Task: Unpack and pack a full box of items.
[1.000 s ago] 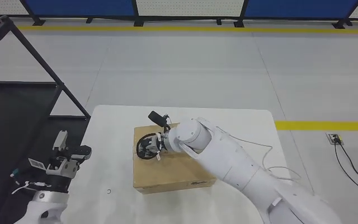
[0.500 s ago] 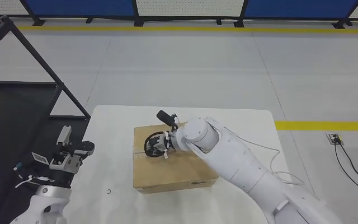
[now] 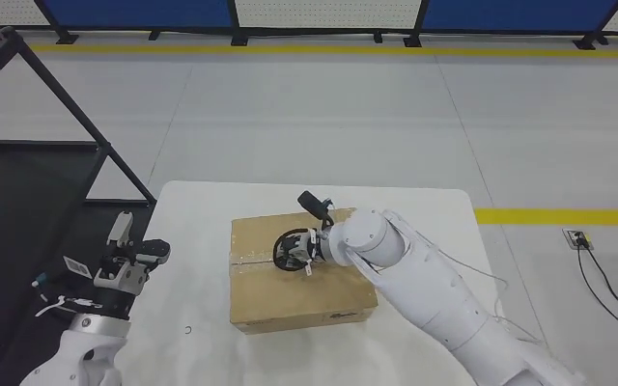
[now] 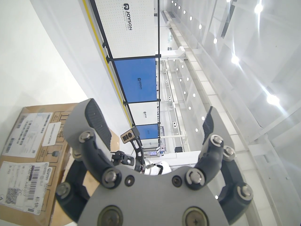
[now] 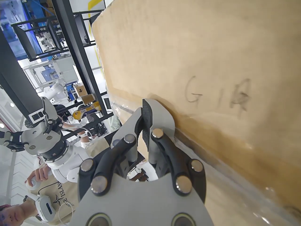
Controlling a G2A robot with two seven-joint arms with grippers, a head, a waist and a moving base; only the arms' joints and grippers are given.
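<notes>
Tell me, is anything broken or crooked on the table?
Nothing looks broken. The cardboard box sits slightly turned against the white table's edges, closed along its taped seam. A tiny ring-shaped bit lies loose on the table near it.

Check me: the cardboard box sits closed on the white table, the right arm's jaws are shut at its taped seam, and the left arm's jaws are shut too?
Not quite: the left arm's jaws stand wide open, as the left wrist view shows. The cardboard box is closed on the white table, with the right arm's jaws shut at its seam.
</notes>
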